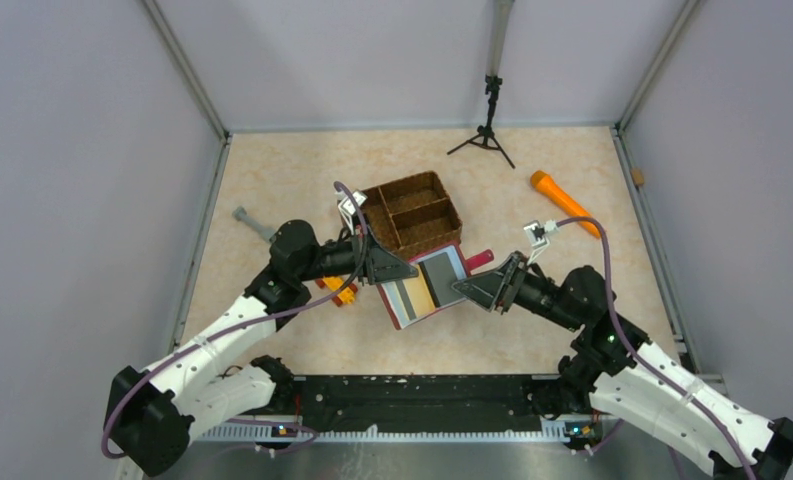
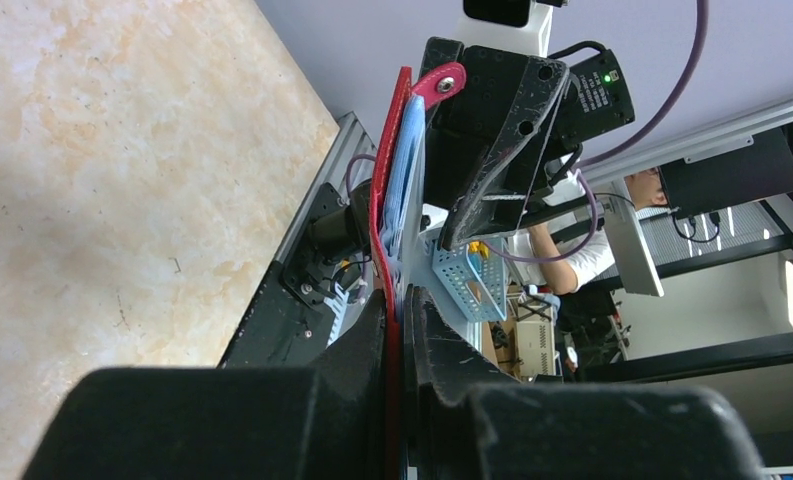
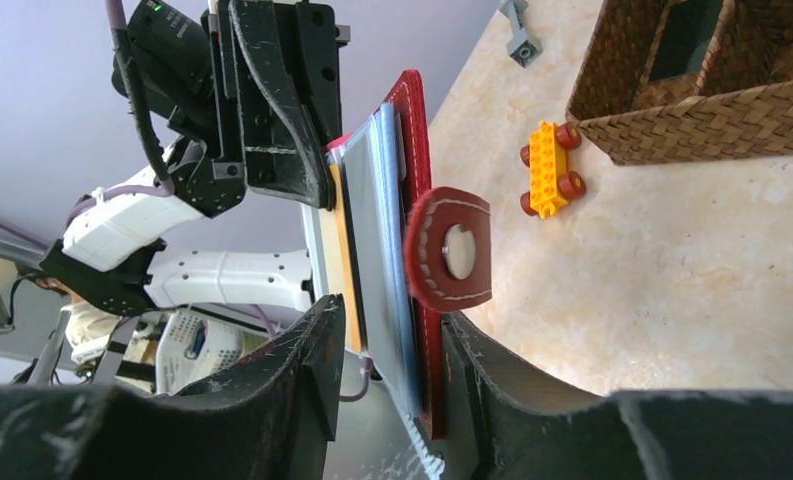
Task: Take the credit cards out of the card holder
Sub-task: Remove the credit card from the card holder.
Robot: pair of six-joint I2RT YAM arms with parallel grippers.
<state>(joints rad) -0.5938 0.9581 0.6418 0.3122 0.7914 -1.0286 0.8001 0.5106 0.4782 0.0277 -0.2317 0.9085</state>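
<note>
Card holder [image 1: 424, 285] was spread open between the two grippers, its inner pockets facing up. The left gripper [image 2: 397, 330] had its jaws closed tight on the red cover along one side. Opposite it, the right gripper [image 3: 387, 345] had its jaws partly apart, one finger on either side of the holder's other edge, close by the strap tab [image 3: 450, 250]. Whether they pressed on it could not be told. Both credit cards sat in the pockets between the two sets of fingertips, the dark grey card [image 1: 440, 273] nearer the right gripper and the tan-gold card [image 1: 419, 290] beside it toward the left. A wicker basket [image 1: 412, 212] stood just beyond the holder, and a yellow toy car [image 3: 550, 170] lay on the table [image 1: 272, 180] by the left wrist.
</note>
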